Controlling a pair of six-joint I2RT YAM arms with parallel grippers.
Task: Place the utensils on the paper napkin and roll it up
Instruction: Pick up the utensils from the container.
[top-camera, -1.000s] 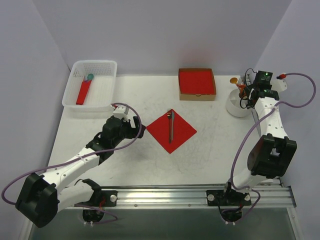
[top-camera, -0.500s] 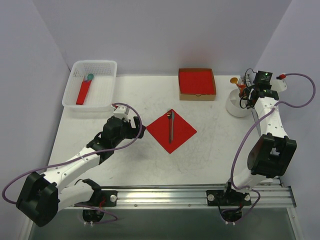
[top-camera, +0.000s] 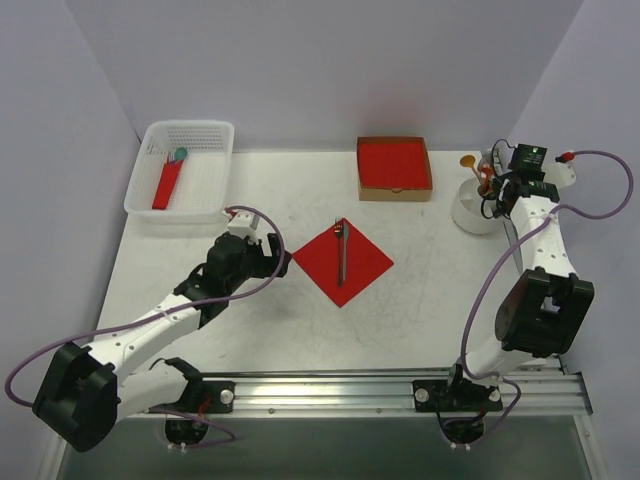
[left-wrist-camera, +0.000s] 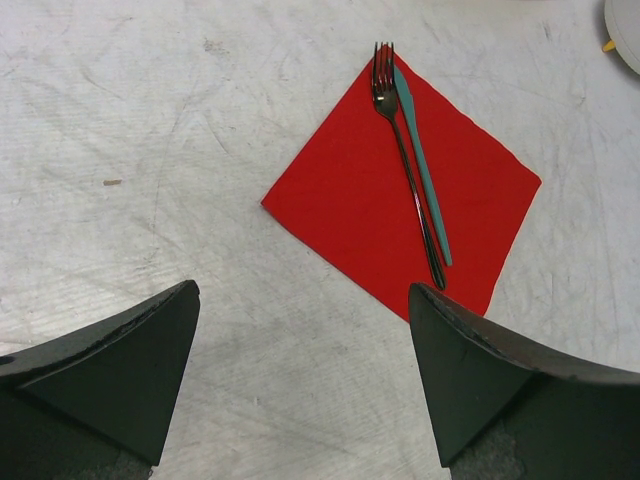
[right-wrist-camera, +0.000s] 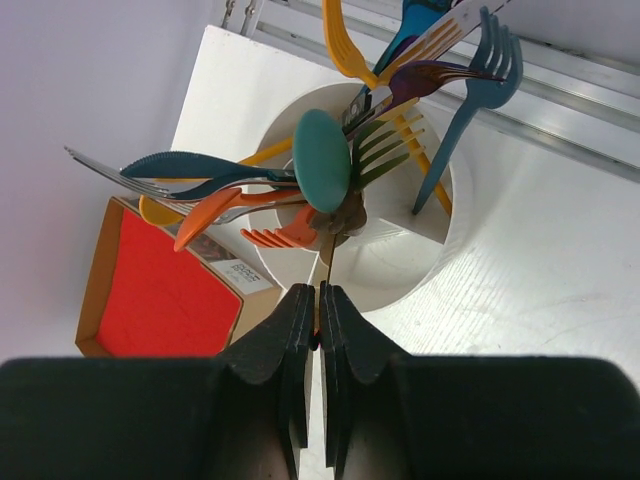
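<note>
Right gripper (right-wrist-camera: 320, 292) is closing down from its earlier half-open stance, its fingers now pinching a spoon's (right-wrist-camera: 322, 160) thin handle, cup (right-wrist-camera: 405, 275) just beyond. Left gripper (left-wrist-camera: 302, 288) is hanging wide open; napkin (left-wrist-camera: 340, 190), bearing the fork (left-wrist-camera: 383, 85), is lying ahead of it. Another utensil is likely coming.

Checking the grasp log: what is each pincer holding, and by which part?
Right pincer: shut on the metal spoon in the white cup, gripping its thin handle. Left pincer: open, holding nothing.

paper napkin (left-wrist-camera: 340, 190) | fork (left-wrist-camera: 409, 168), teal knife (left-wrist-camera: 424, 175) on it (2 pieces, adjacent)
</note>
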